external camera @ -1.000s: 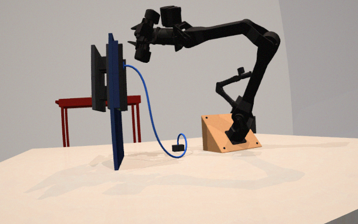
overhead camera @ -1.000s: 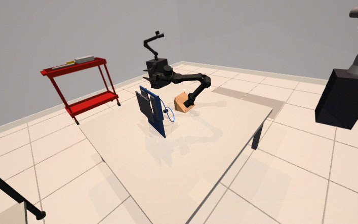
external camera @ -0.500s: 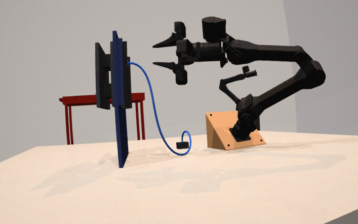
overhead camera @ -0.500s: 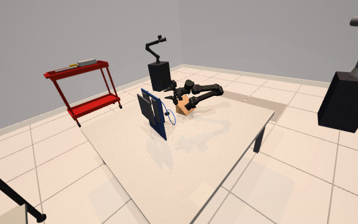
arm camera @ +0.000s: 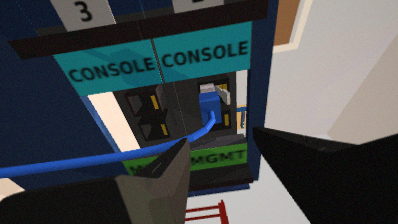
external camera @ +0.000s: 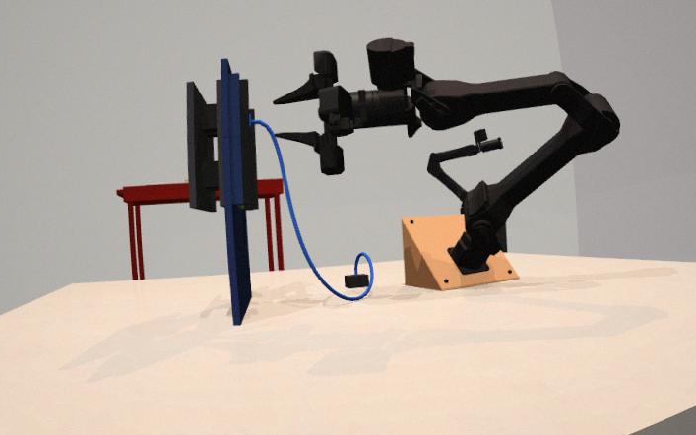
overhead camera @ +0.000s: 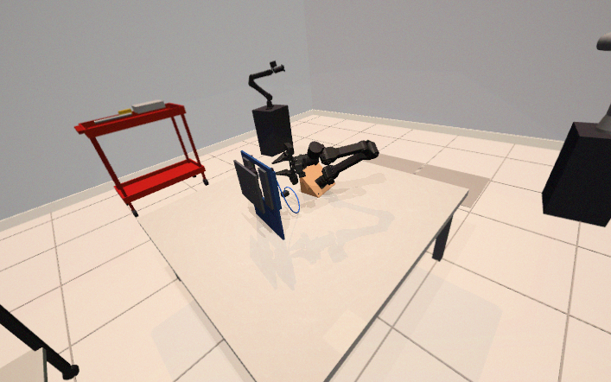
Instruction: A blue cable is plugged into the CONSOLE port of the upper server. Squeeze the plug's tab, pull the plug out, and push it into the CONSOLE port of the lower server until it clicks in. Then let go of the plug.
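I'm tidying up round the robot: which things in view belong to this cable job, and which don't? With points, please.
Part of the job:
- blue cable [overhead camera: 291, 200] [external camera: 297, 227] [arm camera: 90, 161]
- plug [arm camera: 210, 106]
- server panel [overhead camera: 270, 208] [external camera: 238, 259] [arm camera: 40, 107]
- gripper [overhead camera: 275, 168] [external camera: 275, 118] [arm camera: 220, 138]

Not part of it:
- red cart [overhead camera: 165, 180] [external camera: 161, 193] [arm camera: 205, 206]
- grey box on the cart [overhead camera: 149, 106]
- second black arm [overhead camera: 260, 87] [external camera: 445, 179]

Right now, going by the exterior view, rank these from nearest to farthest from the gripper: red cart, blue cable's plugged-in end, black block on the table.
1. Blue cable's plugged-in end: just left of the fingers.
2. Black block: on the table, below the gripper.
3. Red cart: off beyond the table, in the background.
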